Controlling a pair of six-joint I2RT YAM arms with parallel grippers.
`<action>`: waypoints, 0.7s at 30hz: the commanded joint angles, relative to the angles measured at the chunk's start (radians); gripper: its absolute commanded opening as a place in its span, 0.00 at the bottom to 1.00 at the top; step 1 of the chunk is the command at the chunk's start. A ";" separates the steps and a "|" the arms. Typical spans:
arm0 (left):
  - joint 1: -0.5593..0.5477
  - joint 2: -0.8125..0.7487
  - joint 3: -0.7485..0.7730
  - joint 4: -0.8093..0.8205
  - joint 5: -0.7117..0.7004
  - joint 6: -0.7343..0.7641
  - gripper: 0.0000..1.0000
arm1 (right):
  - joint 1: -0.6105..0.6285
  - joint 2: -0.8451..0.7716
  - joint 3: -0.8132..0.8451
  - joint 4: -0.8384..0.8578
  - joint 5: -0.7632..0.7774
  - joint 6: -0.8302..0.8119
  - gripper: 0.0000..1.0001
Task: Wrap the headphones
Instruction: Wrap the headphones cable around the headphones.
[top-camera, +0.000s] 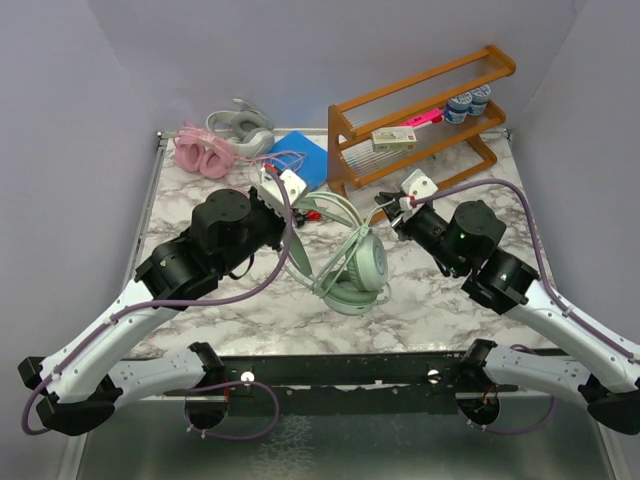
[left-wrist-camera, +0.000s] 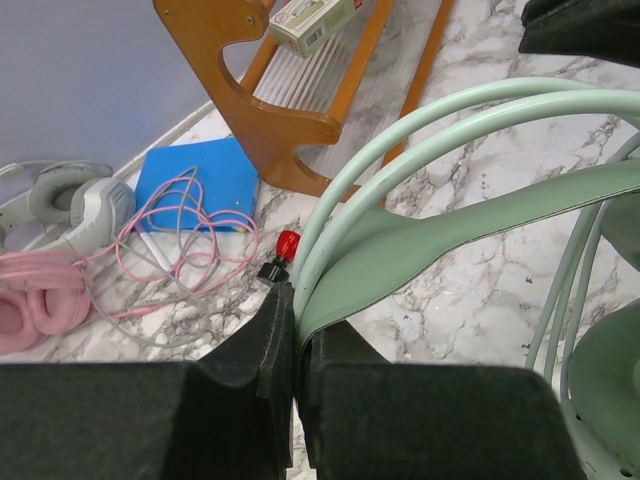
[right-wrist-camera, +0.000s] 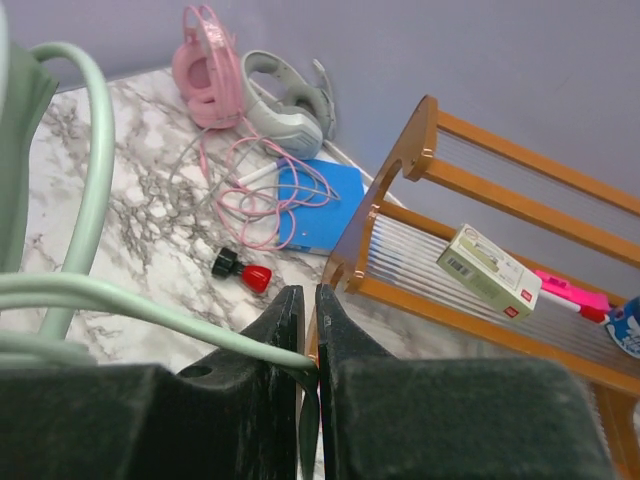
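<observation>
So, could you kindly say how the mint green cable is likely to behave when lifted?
Probably floppy: the mint green cable curves in loose loops away from the right gripper. Likely light and thin, so it may slip through the pinch.

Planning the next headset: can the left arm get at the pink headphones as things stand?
Probably not yet: the left claw is shut on the mint green headphones. Freed, it likely could: the pink headphones lie on its side, nothing tall between.
</observation>
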 joint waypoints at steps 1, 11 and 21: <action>-0.003 -0.032 0.064 0.053 0.048 -0.073 0.00 | -0.004 -0.040 -0.069 0.081 -0.081 0.026 0.17; -0.003 -0.056 0.094 0.058 0.092 -0.103 0.00 | -0.016 -0.031 -0.144 0.190 -0.103 0.070 0.24; -0.003 -0.079 0.044 0.075 0.079 -0.096 0.00 | -0.023 -0.061 -0.265 0.302 -0.168 0.159 0.27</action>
